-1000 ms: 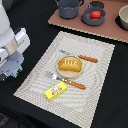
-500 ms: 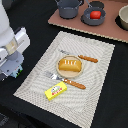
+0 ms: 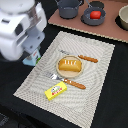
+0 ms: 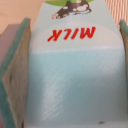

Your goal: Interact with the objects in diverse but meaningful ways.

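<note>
A pale blue-white carton (image 4: 75, 75) printed "MILK" fills the wrist view. My gripper (image 4: 74, 65) is shut on it, one teal finger pad (image 4: 17, 75) pressed against each side. In the exterior view the gripper (image 3: 31, 52) hangs at the left edge of the striped placemat (image 3: 95, 85), and only a bit of the carton (image 3: 33, 59) shows beneath it. An orange-yellow bread loaf (image 3: 69, 64) lies on a round tan plate (image 3: 60, 73). The yellow butter packet (image 3: 56, 90) rests near the mat's front. A red tomato (image 3: 94, 14) sits in the dark grey frying pan (image 3: 86, 18).
A wooden-handled fork (image 3: 67, 81) and knife (image 3: 85, 58) flank the plate. A grey pot (image 3: 69, 7) and a pale bowl (image 3: 123, 17) stand on the brown board (image 3: 107, 30) at the back. The white arm (image 3: 20, 27) hides the exterior view's left.
The arm has shifted upward and toward the exterior view's right, and looks blurred now. Loaf, butter packet, tomato and cutlery have stayed put.
</note>
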